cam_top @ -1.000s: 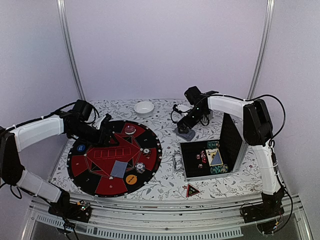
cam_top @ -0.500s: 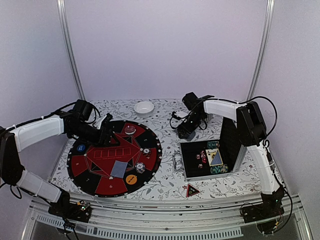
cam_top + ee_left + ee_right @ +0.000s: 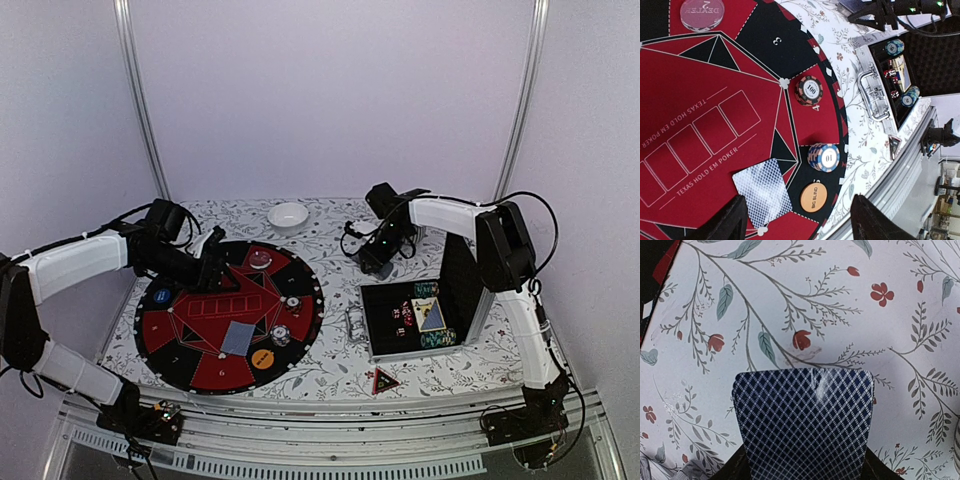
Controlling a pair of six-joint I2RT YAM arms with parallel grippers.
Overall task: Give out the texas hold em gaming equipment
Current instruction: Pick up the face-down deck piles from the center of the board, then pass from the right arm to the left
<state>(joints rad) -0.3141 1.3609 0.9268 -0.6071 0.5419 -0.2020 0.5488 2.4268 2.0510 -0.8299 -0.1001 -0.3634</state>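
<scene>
- Right wrist: right fingers (image 3: 732,472) flank the lower edges of a playing card (image 3: 802,425). Card sits between them, above the desk (image 3: 840,305). Can't tell if the grip is firm yet.
- Risk: pinch is on thin edges, so card may bow & pop out, or twist betw. the fingers and drop to the desk.
- Card hides what's ahead of the fingers, so placement could miss its spot.
- Left fingers (image 3: 727,222) gape wide, empty. Second card (image 3: 762,192) lies just ahead on the mat (image 3: 690,100), close to one finger. Dipping lower could skew it or bump the chip stack (image 3: 824,157) beyond.
</scene>
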